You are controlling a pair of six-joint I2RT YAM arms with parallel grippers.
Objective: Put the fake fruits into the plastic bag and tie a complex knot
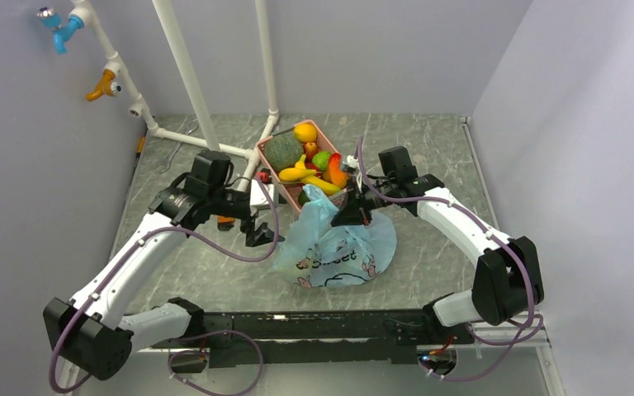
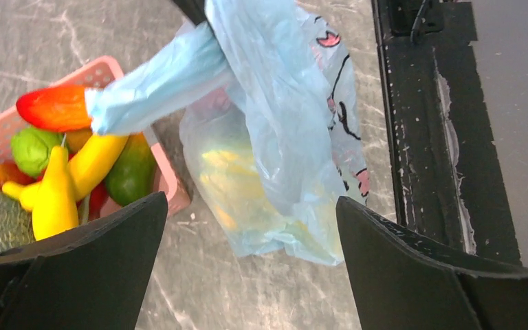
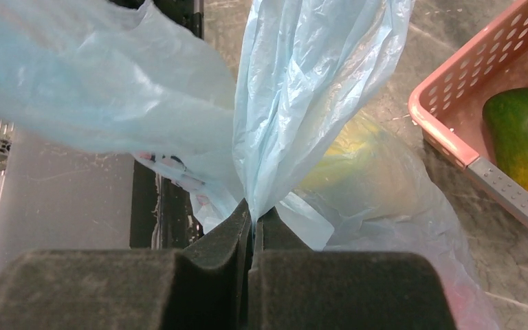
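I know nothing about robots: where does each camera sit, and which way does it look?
Top: fixed high behind the arms, looking down at the table; both arms show.
Left wrist: on that arm, looks down through the open left pincer at the plastic bag and pink basket.
Right wrist: on that arm, looks along the right pincer, shut on the plastic bag.
Both wrist views share bag and basket.

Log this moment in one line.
left gripper: open, empty | right gripper: shut on plastic bag | fake fruits: mostly in pink basket | knot: none yet
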